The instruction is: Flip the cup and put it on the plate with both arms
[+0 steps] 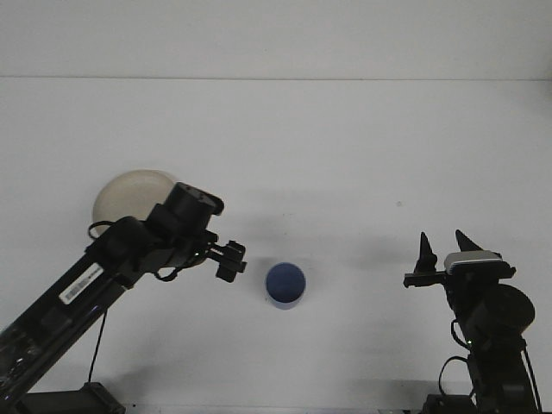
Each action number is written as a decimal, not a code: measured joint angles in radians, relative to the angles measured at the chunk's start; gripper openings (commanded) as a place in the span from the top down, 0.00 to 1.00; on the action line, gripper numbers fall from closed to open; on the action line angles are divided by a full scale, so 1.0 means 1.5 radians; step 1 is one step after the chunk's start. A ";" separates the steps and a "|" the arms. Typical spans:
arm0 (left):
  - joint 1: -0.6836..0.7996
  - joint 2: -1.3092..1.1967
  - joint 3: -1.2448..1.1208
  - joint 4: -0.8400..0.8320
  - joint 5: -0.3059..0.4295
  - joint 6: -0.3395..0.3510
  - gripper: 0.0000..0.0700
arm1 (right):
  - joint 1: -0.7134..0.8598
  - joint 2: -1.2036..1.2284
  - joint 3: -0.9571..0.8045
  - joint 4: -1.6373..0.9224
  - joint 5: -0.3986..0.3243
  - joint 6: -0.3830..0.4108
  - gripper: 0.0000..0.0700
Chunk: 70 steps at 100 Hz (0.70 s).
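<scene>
A blue cup (285, 285) stands on the white bench (345, 155), a little below the middle of the front view. Its top face looks like a flat blue disc ringed by a paler rim, so whether this is the open mouth or the base cannot be told from here; nothing can be seen inside it.

A cream-coloured plate (129, 191) lies to the left, well apart from the cup. Nothing shows on its visible part. The left arm (103, 267) reaches diagonally up from the lower left corner and crosses in front of the plate, covering its lower right part.

The left hand (231, 260) hangs just beside the cup, on its left, with a narrow strip of bench between them. It touches nothing. Its fingers point toward the cup, but they appear as one dark cluster, and I cannot tell whether they are spread or pressed together.

The right hand (440, 250) sits at the right edge of the bench, well apart from the cup. Its two dark fingers (424, 248) point upward and stand spread, with white bench showing between them. It grips nothing.
</scene>
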 measured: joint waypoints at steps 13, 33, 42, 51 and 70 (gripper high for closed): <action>-0.044 0.068 0.036 0.001 0.000 -0.001 0.26 | 0.000 0.000 0.000 0.000 0.000 0.000 0.37; -0.084 0.140 0.064 0.002 0.000 0.000 0.26 | 0.000 0.000 0.000 0.000 0.000 0.000 0.37; -0.093 0.163 0.066 0.011 0.000 0.000 0.26 | 0.000 0.000 0.000 0.000 0.000 0.000 0.37; -0.100 0.185 0.066 0.013 0.000 0.000 0.26 | 0.000 0.000 0.000 0.000 0.000 0.000 0.37; -0.109 0.233 0.066 0.023 0.002 0.003 0.26 | 0.000 0.000 0.000 0.000 0.000 0.000 0.37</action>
